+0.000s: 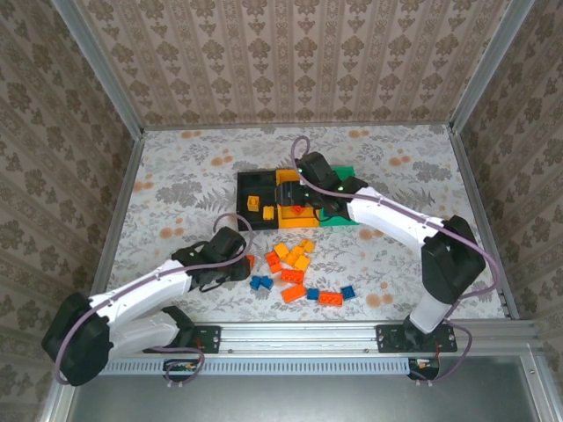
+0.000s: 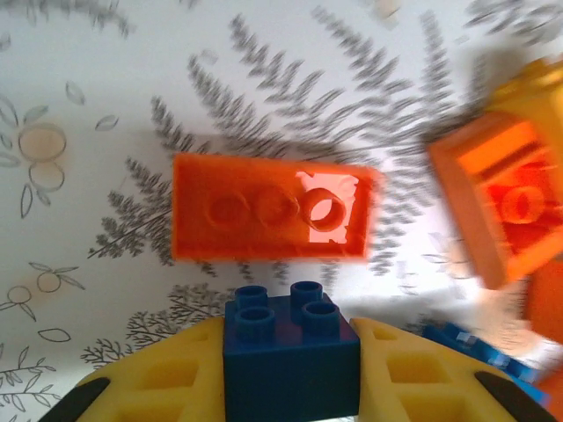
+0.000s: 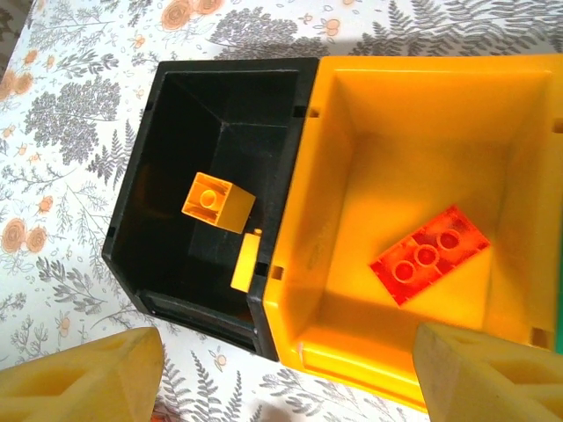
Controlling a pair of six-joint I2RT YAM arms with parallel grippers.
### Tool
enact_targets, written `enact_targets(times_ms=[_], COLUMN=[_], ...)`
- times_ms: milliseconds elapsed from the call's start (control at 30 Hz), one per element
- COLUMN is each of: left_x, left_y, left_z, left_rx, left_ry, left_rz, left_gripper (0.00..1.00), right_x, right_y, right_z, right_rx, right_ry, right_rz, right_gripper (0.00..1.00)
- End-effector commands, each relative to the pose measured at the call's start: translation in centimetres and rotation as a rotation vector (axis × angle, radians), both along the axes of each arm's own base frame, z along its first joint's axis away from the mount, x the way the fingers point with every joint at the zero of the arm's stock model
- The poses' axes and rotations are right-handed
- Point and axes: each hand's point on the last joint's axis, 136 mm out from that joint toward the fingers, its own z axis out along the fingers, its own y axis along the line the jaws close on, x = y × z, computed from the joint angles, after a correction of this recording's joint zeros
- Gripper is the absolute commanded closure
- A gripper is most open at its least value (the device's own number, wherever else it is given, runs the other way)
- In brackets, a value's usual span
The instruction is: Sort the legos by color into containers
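Left wrist: blue lego (image 2: 290,356), base cropped

Row of bins (image 1: 259,178) sits mid-counter (image 1: 176,176).

Left bin (image 3: 176,132): one cube brick (image 3: 218,202) on its floor, and another brick near the wall shared with the middle bin (image 3: 369,105).

Middle bin: one flat brick (image 3: 428,255) lying inside.

Right bin (image 1: 339,221): partly under the right arm.

Right end effector (image 3: 286,387): above the row, about over the middle bin.

Loose bricks (image 1: 292,276): scattered on the counter in front of the row, on the arm-base side.

Left end effector (image 2: 290,387): in front and left of the row, at the scatter's left edge. A small brick (image 2: 290,347) sits between its fingers, touching both.

Long brick (image 2: 273,209): on the counter just beyond the small brick.
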Motion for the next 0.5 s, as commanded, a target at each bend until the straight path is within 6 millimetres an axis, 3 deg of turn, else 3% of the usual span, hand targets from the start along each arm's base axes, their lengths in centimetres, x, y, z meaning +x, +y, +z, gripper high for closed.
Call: enact_targets(times_ms=[0,133,300,467], left_x=[1.2,3.2,7.1,10.9], left_y=[-1.6,-5.0,-12.5,-19.8], left_z=[4.5,7.9,10.5,11.7], left_rx=[-0.039,-0.089,-0.186,-0.21], left_ry=[-0.081,-0.143,-0.185,-0.219], left_rz=[-0.062,-0.139,-0.258,-0.375], left_gripper=[0.73,0.74,0.76,0.78], right_x=[-0.6,-2.2,-5.2,-8.5], right_y=[-2.5,-6.5,-12.3,-16.4], right_z=[0.9,-0.4,-2.1,-3.5], right_rx=[0.042,0.02,-0.014,-0.066], right_ry=[-0.013,0.009,0.036,0.059], right_rz=[-0.059,-0.13,-0.235,-0.304], right_gripper=[0.24,0.24,0.24,0.24])
